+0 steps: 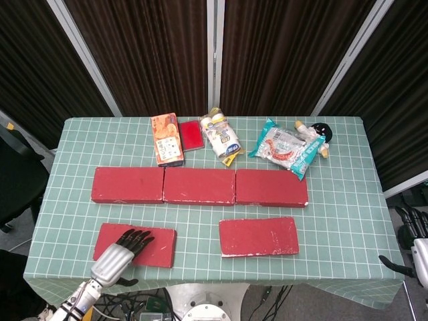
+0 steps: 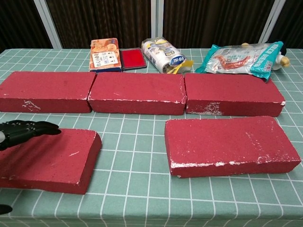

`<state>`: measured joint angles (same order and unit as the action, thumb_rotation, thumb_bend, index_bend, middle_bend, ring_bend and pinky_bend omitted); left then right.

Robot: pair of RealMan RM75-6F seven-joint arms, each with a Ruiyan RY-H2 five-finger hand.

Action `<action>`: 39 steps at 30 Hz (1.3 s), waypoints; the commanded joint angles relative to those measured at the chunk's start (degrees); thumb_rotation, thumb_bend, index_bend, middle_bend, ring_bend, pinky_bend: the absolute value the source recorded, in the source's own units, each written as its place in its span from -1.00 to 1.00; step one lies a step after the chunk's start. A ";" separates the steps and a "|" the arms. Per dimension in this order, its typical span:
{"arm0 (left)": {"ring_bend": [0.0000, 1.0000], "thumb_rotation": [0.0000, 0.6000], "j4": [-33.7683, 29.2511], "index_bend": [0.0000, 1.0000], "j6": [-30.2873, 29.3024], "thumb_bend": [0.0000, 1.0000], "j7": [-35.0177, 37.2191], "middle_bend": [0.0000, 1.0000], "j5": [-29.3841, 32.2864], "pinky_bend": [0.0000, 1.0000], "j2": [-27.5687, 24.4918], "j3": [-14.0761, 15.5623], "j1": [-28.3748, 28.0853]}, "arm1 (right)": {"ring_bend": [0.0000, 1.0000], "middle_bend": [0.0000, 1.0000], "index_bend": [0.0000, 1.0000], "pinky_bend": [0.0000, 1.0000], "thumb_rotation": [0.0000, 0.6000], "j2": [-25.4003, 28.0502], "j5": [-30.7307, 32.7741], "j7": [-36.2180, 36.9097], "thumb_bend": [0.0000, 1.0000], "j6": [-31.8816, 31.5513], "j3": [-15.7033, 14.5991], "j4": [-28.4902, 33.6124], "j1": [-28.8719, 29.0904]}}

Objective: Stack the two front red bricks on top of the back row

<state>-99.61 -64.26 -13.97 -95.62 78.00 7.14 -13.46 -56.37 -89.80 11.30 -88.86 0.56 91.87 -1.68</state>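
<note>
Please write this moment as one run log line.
left hand: open over front left brick | right hand: off table edge | front bricks unstacked

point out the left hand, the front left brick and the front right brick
left hand [image 1: 122, 251], head view, back of the hand
front left brick [image 2: 57, 158], chest view, top face
front right brick [image 1: 258, 236], head view, top face
</note>
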 commanded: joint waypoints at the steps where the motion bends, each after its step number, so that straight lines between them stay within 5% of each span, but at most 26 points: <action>1: -1.00 1.00 -1.94 -0.95 1.81 -1.00 -2.73 -1.00 3.28 -1.00 0.56 -1.74 -1.13 | -1.00 -1.00 -1.00 -1.00 1.00 -0.18 0.16 0.29 -1.00 0.13 0.03 -0.42 0.04; 20: -1.00 1.00 -9.37 -0.95 9.83 -1.00 -15.75 -1.00 21.77 -1.00 0.44 -7.44 -8.83 | -1.00 -1.00 -1.00 -1.00 1.00 -1.31 0.69 0.88 -1.00 1.35 0.01 -2.21 0.55; 39: -1.00 1.00 -10.39 -0.95 8.80 -1.00 -22.54 -0.97 35.08 -1.00 1.19 -7.02 -14.25 | -1.00 -1.00 -1.00 -1.00 1.00 -1.70 0.97 1.40 -1.00 1.68 0.01 -3.04 0.66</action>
<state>-110.03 -55.37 -36.41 -60.64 79.14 0.04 -27.60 -58.08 -88.83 12.69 -87.18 0.56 88.83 -1.02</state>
